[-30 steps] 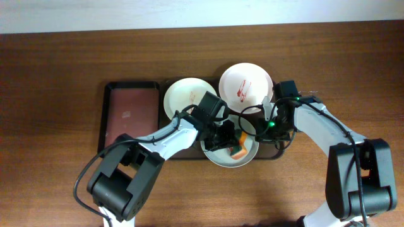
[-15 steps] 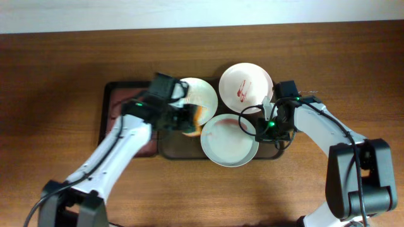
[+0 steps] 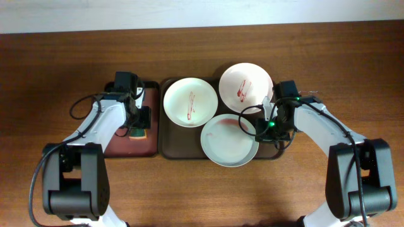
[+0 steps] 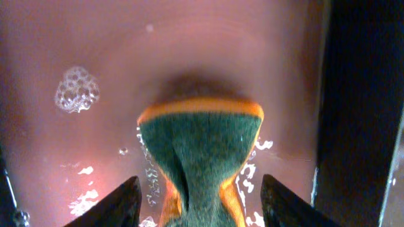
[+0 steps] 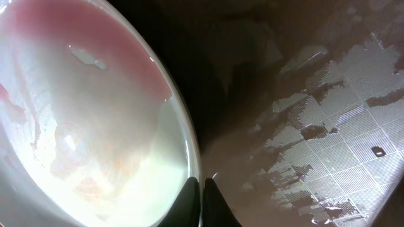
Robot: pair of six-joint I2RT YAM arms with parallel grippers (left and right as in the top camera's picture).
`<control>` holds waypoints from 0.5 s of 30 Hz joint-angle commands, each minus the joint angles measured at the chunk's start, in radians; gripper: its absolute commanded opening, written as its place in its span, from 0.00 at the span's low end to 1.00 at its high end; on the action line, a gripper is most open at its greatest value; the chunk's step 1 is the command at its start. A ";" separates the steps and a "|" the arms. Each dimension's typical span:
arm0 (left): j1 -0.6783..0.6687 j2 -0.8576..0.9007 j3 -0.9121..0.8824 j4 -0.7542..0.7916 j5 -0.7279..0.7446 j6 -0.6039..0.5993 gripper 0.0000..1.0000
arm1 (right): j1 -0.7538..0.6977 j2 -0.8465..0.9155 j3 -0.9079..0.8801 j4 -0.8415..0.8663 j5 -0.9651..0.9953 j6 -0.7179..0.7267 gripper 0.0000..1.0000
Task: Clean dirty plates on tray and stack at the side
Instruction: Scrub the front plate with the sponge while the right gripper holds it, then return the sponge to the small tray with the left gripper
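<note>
On the dark brown tray lie three plates. One white plate has a red smear, and another white plate carries red smears. The pale mint-green plate shows only a faint pink film. My right gripper is shut on its right rim; the wrist view has both fingers pinching the rim of this plate. My left gripper hangs open over the maroon tray. A green and orange sponge lies between its fingertips, with a gap on each side.
The maroon tray's floor is wet, with a patch of foam. Its black rim runs along the right. The brown tray's surface beside the mint plate is wet. Wooden table surrounds both trays.
My left arm carried the sponge from the mint-green plate leftward to the maroon tray and opened, letting the sponge go. The right gripper has not moved.
</note>
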 commanded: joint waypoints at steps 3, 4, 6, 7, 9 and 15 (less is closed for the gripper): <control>0.000 0.013 0.004 0.070 -0.060 0.008 0.60 | 0.007 0.007 -0.008 -0.004 0.020 0.005 0.04; 0.000 0.025 0.004 0.083 -0.059 0.008 0.59 | 0.007 0.007 -0.008 -0.004 0.020 0.005 0.04; 0.000 0.059 0.004 0.093 -0.048 0.008 0.58 | 0.007 0.007 -0.008 -0.004 0.020 0.005 0.04; 0.000 0.071 0.004 0.101 -0.027 0.008 0.51 | 0.007 0.007 -0.008 -0.004 0.020 0.005 0.04; 0.000 0.073 0.004 0.104 0.001 0.008 0.40 | 0.007 0.007 -0.008 -0.004 0.020 0.005 0.04; 0.006 0.060 0.073 0.038 0.021 0.008 0.39 | 0.007 0.007 -0.008 -0.005 0.020 0.005 0.04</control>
